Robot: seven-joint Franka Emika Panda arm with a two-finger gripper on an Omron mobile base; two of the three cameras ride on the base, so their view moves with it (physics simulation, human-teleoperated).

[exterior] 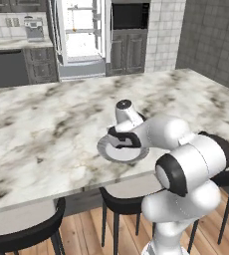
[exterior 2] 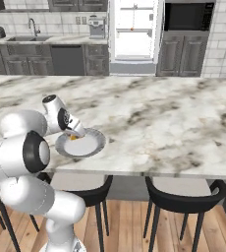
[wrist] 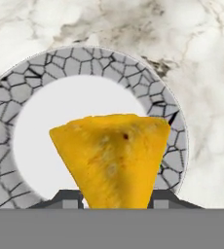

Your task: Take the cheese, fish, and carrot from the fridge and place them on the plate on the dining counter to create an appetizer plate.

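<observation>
One yellow-orange cheese wedge sits between the two dark finger tips of the jaws, its narrow end down between them and its broad edge pointing away from the hand; the jaws are clenched on it. Below the wedge lies one round flat grey plate with a cracked-stone rim and a pale, smooth centre. In the hand view the cheese hangs over that pale centre, and whether it touches the plate cannot be told.

From the right base view the jaws hover over the back part of the plate, a little left of its middle, with a speck of orange cheese showing at their tip. From the left base view the white arm reaches over the plate, which rests near the front edge of the long white-and-grey marble surface.

Three black round stools stand along the front of that surface in the right base view.

At the back wall stands one tall white fridge with its doors open and a bright interior; a small orange item lies on one of its shelves, too small to name. To its right is one dark built-in oven cabinet, and to its left a coffee machine on the back counter.
</observation>
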